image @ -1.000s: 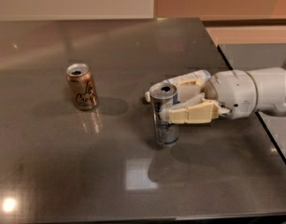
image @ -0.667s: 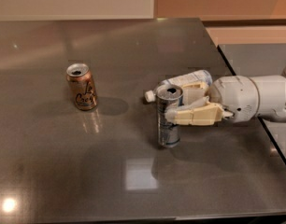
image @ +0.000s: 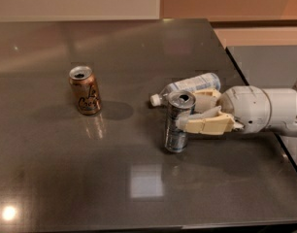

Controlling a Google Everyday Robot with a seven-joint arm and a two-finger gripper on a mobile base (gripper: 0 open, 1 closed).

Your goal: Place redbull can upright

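Observation:
The redbull can (image: 176, 130) stands upright on the dark table (image: 139, 188), right of centre, with its silver top open to view. My gripper (image: 191, 111) reaches in from the right and is opening around the can's upper half. One cream finger (image: 206, 125) lies across the can's near side, and the other finger (image: 206, 97) sits behind it. The can's base rests on or just above the tabletop.
A copper-brown can (image: 85, 90) stands upright at the left. A clear plastic bottle (image: 194, 84) with a white cap lies on its side just behind the gripper. The table's right edge (image: 265, 125) runs under my arm.
The gripper and the redbull can have shifted together a little to the right and toward the camera. The bottle behind them now shows more. The copper-brown can has not moved.

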